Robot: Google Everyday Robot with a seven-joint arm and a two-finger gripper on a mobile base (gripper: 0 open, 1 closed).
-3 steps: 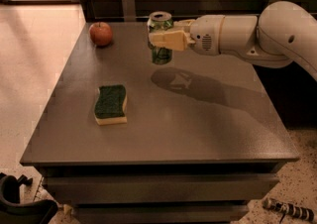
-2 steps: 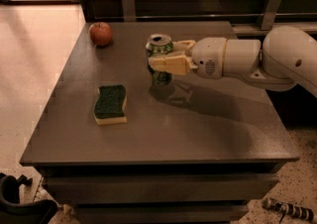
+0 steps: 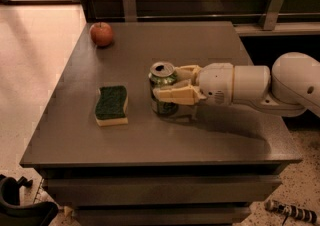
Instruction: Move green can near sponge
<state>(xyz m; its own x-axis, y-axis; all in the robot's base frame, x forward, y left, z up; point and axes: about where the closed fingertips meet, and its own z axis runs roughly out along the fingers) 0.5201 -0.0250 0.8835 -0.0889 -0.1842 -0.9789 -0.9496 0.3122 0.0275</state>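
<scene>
The green can (image 3: 163, 86) stands upright in the middle of the dark table (image 3: 215, 140), its silver top showing. My gripper (image 3: 167, 86) reaches in from the right and is shut on the can, one cream finger (image 3: 176, 95) across its front and one behind it. The can's base is at or just above the tabletop; I cannot tell if it touches. The sponge (image 3: 111, 105), dark green on top over pale yellow foam, lies flat to the can's left, a short gap away.
A red apple (image 3: 102, 34) sits at the table's far left corner. The white arm (image 3: 270, 87) stretches over the table's right side. A wooden wall with metal brackets runs behind. Dark gear lies on the floor at the front left.
My gripper has carried the green can from the far side of the table toward the front and lower, ending beside the sponge's right edge.
</scene>
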